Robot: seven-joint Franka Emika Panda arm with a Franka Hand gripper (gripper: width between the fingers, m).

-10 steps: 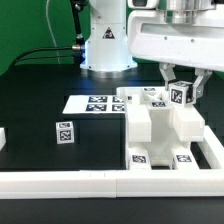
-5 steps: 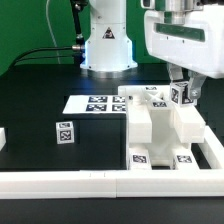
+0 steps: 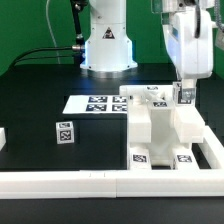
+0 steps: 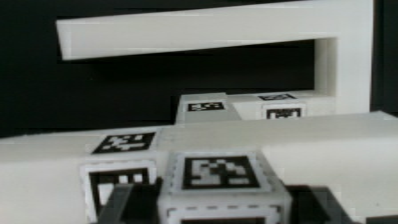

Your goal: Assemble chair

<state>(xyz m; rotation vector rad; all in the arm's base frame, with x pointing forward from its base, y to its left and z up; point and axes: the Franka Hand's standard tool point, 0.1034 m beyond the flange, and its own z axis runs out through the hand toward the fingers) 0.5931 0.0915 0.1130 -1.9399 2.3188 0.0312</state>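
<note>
Δ: hand turned on its vertical axis vs prior frame, tagged block turned with it | claw (image 3: 185, 97): narrow, clamped on small tagged block (image 4: 217, 174) | chair (image 3: 160, 125): part-built on desk by border rail (image 3: 60, 181) | meaning: prob. aligning block w/ chair for insertion.

The arm's white base stands at the far side of the table, toward the middle of the exterior view. From there the arm reaches over to the exterior view's right, where its bulky white wrist hangs pointing straight down. The gripper (image 3: 185, 95) sits low below it, its dark fingers (image 4: 128, 205) vertical and closed partway on a small tagged white chair part (image 4: 222, 180). In the wrist view the part fills the gap between the two fingers, one on each flank.
</note>
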